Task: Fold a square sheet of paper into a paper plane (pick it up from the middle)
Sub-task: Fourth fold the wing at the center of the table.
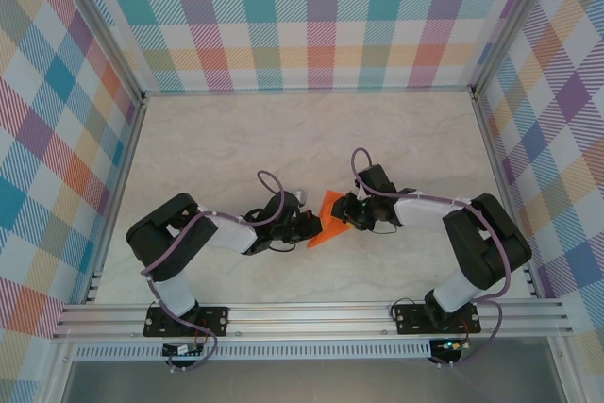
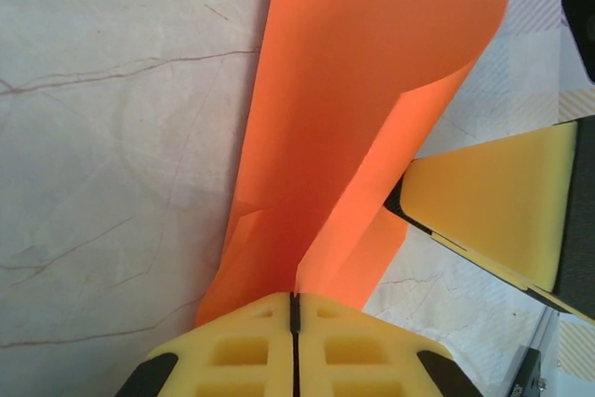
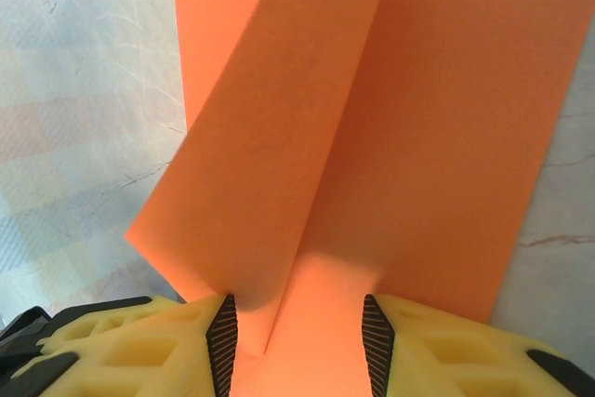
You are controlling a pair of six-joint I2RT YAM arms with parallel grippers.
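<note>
Pinching the square sheet of paper (image 2: 372, 90) at one end, the left gripper (image 2: 294, 309) is clenched on it above the table (image 1: 283, 139); its long axis runs straight to the right gripper (image 3: 302, 327) (jaws apart, straddling the raised flap)

From above, the orange sheet of paper (image 1: 326, 228) is too small for me to read its creases, and both my wrists cover its side edges. At my left hand (image 2: 294, 302), the sheet's near end vanishes between the pressed-together pads, and its far end runs off the top of the picture. At my right hand (image 3: 299, 327), the sheet runs past the top and right borders, dips below the bottom one, and hides the table (image 3: 84, 90) beneath.
</note>
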